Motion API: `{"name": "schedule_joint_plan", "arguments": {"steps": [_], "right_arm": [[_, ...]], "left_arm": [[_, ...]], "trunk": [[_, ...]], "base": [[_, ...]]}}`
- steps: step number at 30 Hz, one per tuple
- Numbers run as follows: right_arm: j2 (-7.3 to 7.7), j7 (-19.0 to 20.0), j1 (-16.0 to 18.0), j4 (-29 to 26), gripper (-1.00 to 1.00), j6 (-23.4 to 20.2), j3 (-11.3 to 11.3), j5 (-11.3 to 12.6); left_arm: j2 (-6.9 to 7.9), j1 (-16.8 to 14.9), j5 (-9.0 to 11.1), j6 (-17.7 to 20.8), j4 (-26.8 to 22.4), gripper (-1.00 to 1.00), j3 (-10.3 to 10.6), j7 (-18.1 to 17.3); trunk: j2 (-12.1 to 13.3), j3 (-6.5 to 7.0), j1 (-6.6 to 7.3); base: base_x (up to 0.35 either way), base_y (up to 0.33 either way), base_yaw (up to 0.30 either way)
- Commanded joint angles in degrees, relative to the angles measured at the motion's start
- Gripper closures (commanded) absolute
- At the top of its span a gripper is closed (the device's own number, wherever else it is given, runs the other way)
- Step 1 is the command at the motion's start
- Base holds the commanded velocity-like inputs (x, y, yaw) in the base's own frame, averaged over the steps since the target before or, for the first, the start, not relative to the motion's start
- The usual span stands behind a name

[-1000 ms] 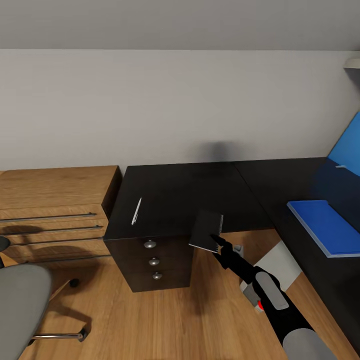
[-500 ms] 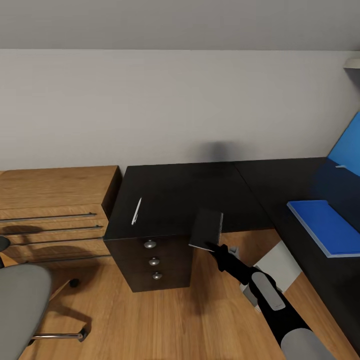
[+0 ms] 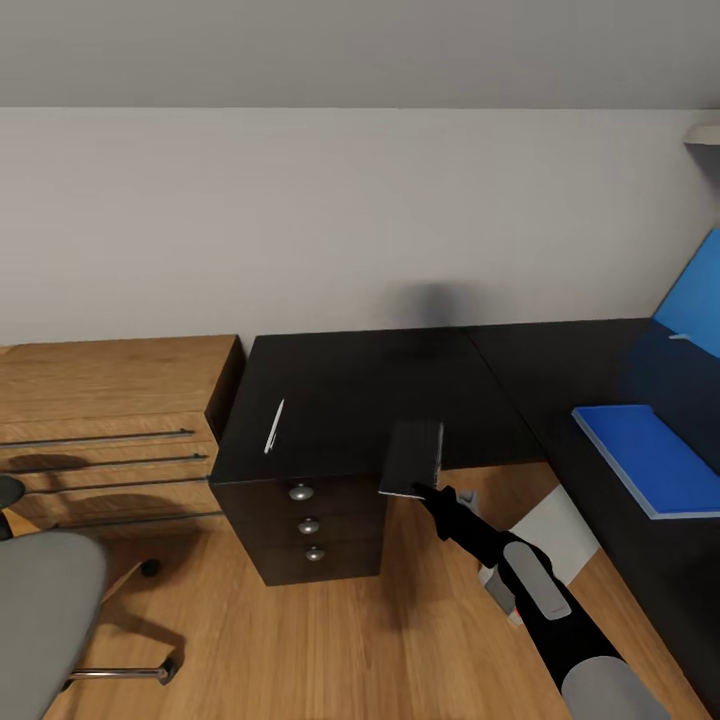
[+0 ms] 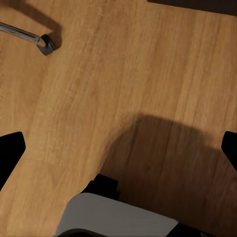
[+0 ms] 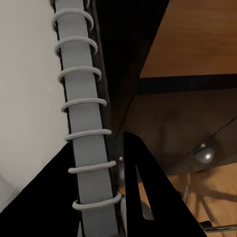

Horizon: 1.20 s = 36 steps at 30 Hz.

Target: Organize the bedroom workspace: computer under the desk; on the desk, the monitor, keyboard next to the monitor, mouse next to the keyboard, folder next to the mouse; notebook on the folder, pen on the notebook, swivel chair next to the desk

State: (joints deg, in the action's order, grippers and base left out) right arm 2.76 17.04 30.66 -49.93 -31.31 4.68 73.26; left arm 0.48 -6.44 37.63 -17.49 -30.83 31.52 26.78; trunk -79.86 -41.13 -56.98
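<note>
1. The head camera looks forward and down from above at the glossy black L-shaped desk (image 3: 370, 400), the plain grey wall behind it and the light wood floor (image 3: 330, 640) nearest.
2. The left wrist camera faces straight down, close over that floor (image 4: 123, 74), catching a metal chair-base castor (image 4: 45, 43).
3. The right wrist camera sits very close to the spiral-bound grey notebook (image 5: 86, 133), looking along it toward the desk's silver drawer knob (image 5: 204, 155); the head view shares both notebook (image 3: 412, 458) and knobs (image 3: 300, 491).

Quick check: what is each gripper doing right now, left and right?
Left gripper: open, holding nothing, above the floor.
Right gripper: shut on the notebook at the desk edge.
</note>
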Motion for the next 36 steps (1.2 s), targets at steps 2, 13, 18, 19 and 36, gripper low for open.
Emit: {"name": "schedule_joint_plan", "arguments": {"steps": [2,13,18,19,36], "right_arm": [[0.06,-0.04,0.01,-0.52,1.0,0.02,0.05,-0.33],[0.3,-1.01,-0.16,-9.86,1.0,-0.69,-0.19,0.15],[0.21,-2.82,-0.17,-12.31,1.0,-0.69,-1.09,0.41],[0.2,-2.94,-0.17,-12.48,1.0,-0.66,-1.76,0.63],[0.41,-4.33,-0.17,-17.46,1.0,0.22,-14.88,3.34]], "left_arm": [[0.05,-0.06,0.51,-0.35,-0.01,-1.0,0.47,0.38],[0.05,-0.06,0.6,-0.1,0.15,-1.0,0.56,0.3],[0.05,-0.06,0.63,-0.01,0.2,-1.0,0.56,0.29],[0.05,-0.06,0.64,0.02,0.23,-1.0,0.56,0.29],[-0.03,-0.06,0.6,-0.09,0.33,-1.0,0.9,0.29]], "trunk": [[0.8,0.32,0.45],[5.21,2.29,2.86],[7.21,3.19,3.96],[7.61,3.37,4.18],[8.01,3.55,4.4]], "base": [[0.0,0.0,0.0],[0.0,0.0,0.0],[0.0,0.0,0.0],[0.0,0.0,0.0],[0.0,0.0,-0.022]]}}
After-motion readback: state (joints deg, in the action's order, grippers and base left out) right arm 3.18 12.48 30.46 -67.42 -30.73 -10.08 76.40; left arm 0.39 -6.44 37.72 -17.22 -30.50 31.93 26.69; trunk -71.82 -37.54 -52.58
